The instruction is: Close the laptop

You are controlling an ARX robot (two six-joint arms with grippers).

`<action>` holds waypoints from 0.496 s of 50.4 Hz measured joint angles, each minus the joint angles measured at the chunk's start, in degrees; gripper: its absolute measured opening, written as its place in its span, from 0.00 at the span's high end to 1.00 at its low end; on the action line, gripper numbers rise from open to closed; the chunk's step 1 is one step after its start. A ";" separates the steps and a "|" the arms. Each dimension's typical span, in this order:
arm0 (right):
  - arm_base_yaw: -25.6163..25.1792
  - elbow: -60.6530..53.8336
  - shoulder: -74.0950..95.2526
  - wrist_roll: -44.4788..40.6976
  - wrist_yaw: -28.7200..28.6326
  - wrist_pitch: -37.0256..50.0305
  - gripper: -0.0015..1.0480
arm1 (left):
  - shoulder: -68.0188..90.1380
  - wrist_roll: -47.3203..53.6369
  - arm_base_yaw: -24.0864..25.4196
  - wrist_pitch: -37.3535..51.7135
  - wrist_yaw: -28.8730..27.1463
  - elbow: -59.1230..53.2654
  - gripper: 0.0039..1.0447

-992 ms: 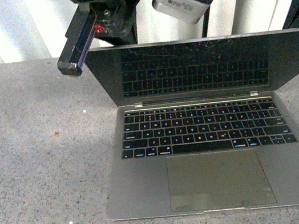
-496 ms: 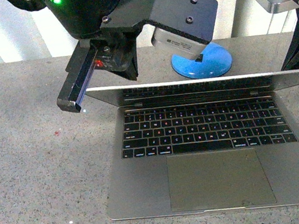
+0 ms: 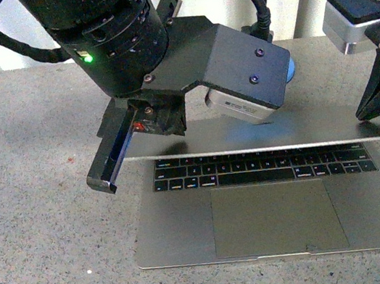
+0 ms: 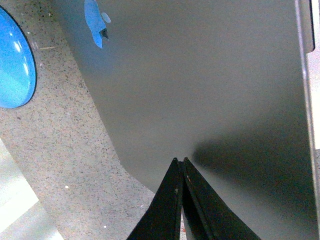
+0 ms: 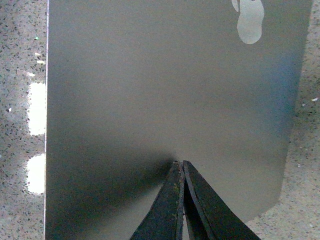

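Most of the closing looks done to me, but not all of it. The laptop (image 3: 174,237) sits on the speckled grey table (image 3: 29,148), close to my edge. Its lid (image 3: 319,125) is tipped far forward, low over the deck. In the front view I can see only the nearer rows of keys (image 3: 254,171) under the lid's edge. The trackpad (image 3: 274,223) and palm rest lie fully uncovered. There is a clear wedge of gap between lid and base, so I judge the last part of the swing is left: press on until the lid lies flat on the base.

Both pincers are on the lid's outer face. The left gripper (image 4: 180,162) has its two fingers pressed together with no gap, holding nothing. Its tip meets its own shadow on the grey metal near one corner, so I read it as touching. The right gripper (image 5: 180,164) is the same: fingers together, nothing held, tip down on the lid. The pale apple logo (image 5: 249,20) is well away from it. Behind the laptop a blue disc (image 4: 15,65) rests on the table, apart from the lid.
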 joint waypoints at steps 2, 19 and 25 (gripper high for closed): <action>0.00 -0.74 0.07 0.00 -0.02 0.50 0.97 | 0.00 -0.13 -0.09 0.46 0.26 -0.44 0.97; 0.11 -4.52 1.73 0.04 -0.31 3.65 0.97 | 0.26 -1.22 -0.77 2.82 1.40 -3.54 0.97; 0.20 -5.60 2.29 0.04 -0.35 4.63 0.97 | 0.59 -1.51 -1.01 3.76 1.73 -4.50 0.97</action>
